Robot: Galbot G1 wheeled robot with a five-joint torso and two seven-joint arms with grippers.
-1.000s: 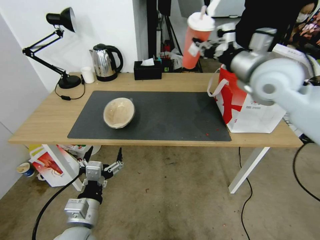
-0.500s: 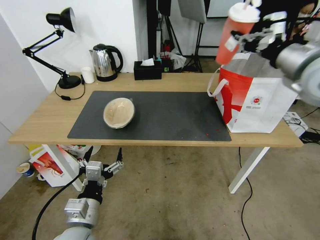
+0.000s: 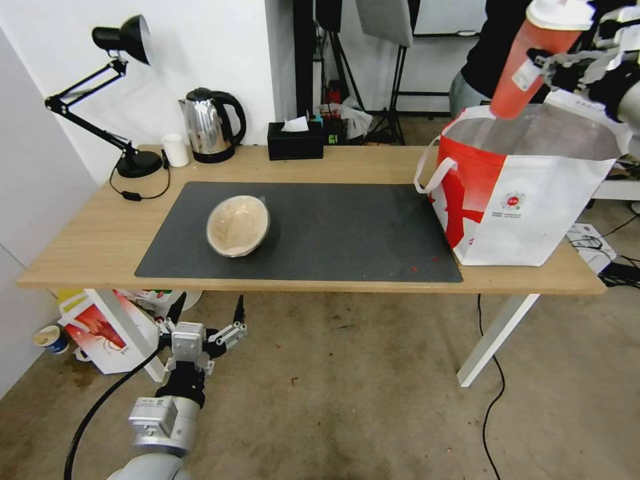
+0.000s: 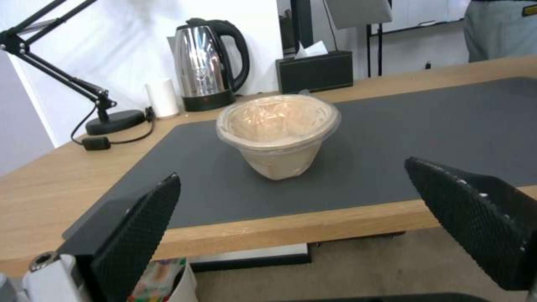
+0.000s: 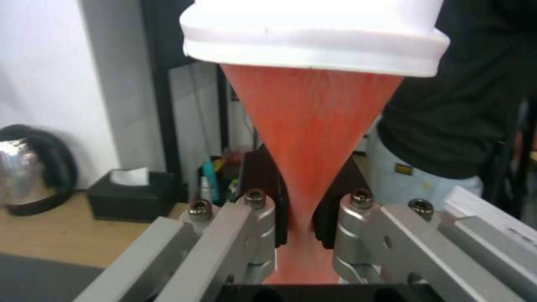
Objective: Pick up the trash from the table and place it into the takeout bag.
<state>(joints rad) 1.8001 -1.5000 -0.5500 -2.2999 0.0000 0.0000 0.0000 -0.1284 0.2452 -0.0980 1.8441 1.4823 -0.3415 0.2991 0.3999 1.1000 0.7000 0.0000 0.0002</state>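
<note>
My right gripper (image 3: 543,63) is shut on the red drink cup (image 3: 530,63) with its white lid, holding it tilted in the air just above the open mouth of the takeout bag (image 3: 527,207) at the table's right end. The right wrist view shows the cup (image 5: 313,138) squeezed between the two black pads (image 5: 263,197). A tan paper bowl (image 3: 238,225) sits on the dark grey mat (image 3: 347,233); it appears in the left wrist view too (image 4: 278,134). My left gripper (image 3: 207,320) hangs open below the table's front edge, on the near side of the bowl.
A desk lamp (image 3: 120,100), small white cup (image 3: 175,149), steel kettle (image 3: 212,125) and black tissue box (image 3: 295,139) line the table's (image 3: 93,240) back edge. A red-and-white carton (image 3: 100,330) stands on the floor under the left end. A person stands behind the bag.
My right arm has swung the red cup rightward from over the table's middle back edge to above the bag's opening. The left arm and the bowl have not moved.
</note>
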